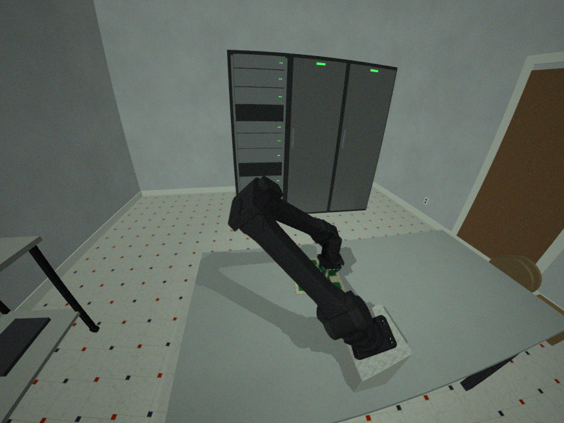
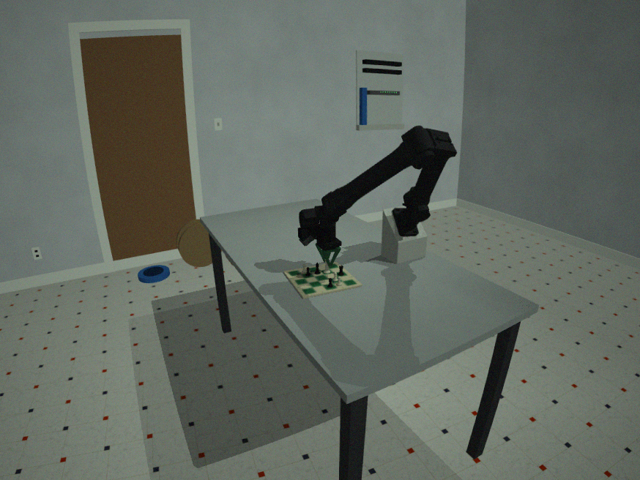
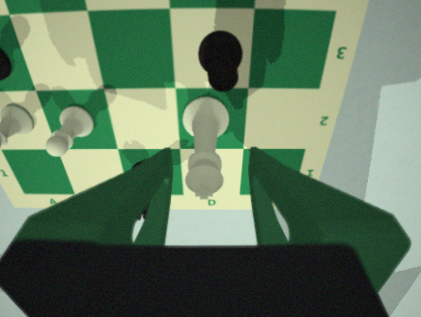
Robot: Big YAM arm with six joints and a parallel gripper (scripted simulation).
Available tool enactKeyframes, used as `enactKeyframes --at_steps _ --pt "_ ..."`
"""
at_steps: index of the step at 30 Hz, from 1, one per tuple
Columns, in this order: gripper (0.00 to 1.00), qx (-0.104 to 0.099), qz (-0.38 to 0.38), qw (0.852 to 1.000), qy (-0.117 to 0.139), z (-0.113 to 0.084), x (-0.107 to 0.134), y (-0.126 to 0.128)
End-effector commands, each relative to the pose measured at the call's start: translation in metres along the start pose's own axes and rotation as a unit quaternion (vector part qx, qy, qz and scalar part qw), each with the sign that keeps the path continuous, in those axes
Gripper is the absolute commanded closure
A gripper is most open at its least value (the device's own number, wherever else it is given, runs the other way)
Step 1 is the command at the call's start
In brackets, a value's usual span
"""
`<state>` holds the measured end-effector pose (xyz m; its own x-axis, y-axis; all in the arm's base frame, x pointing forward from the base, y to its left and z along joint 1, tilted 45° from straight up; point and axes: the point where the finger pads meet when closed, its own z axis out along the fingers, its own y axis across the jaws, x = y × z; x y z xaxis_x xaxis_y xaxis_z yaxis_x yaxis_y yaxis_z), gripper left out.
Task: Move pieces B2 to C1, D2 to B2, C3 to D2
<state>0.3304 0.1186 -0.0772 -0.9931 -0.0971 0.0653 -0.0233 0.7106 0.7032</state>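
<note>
- Top view: the black arm point(image 1: 291, 259) point(image 2: 372, 178) arches from the lower right, its gripper point(image 1: 330, 272) point(image 2: 329, 264) point(image 3: 210, 158) over the board point(image 1: 299, 289) point(image 2: 305, 295) point(image 3: 356, 29), right of centre. Pieces are too small to tell apart.
- Exterior view: the gripper points down near the middle of the frame, among pieces at the board's back edge.
- Wrist view: the fingers are partly open, gripping nothing, one either side of the tall white piece point(image 3: 205, 137), upright on D2, centre.
- Wrist view, left: a white pawn point(image 3: 72, 125) stands on B2; another point(image 3: 16, 121) is on A2.
- Wrist view, lower left of centre: a black piece point(image 3: 139, 165) on C1, mostly hidden by a finger.
- Wrist view, upper centre: a black piece on D3; C3 is bare.
</note>
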Motion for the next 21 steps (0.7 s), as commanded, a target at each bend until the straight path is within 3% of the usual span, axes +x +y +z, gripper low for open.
enactKeyframes --at_steps 1,3,5,14,16,21 --pt "0.61 0.000 -0.008 1.000 -0.003 0.004 -0.007 0.003" --pt "0.61 0.000 -0.012 1.000 -0.004 -0.003 -0.009 0.005" --pt "0.61 0.001 -0.012 1.000 -0.023 -0.020 -0.020 0.002" --pt "0.61 0.005 -0.015 1.000 -0.025 -0.062 -0.021 0.001" --pt "0.61 0.005 -0.015 1.000 -0.025 -0.062 -0.021 0.001" --pt "0.61 0.007 -0.015 1.000 -0.026 -0.090 -0.021 0.001"
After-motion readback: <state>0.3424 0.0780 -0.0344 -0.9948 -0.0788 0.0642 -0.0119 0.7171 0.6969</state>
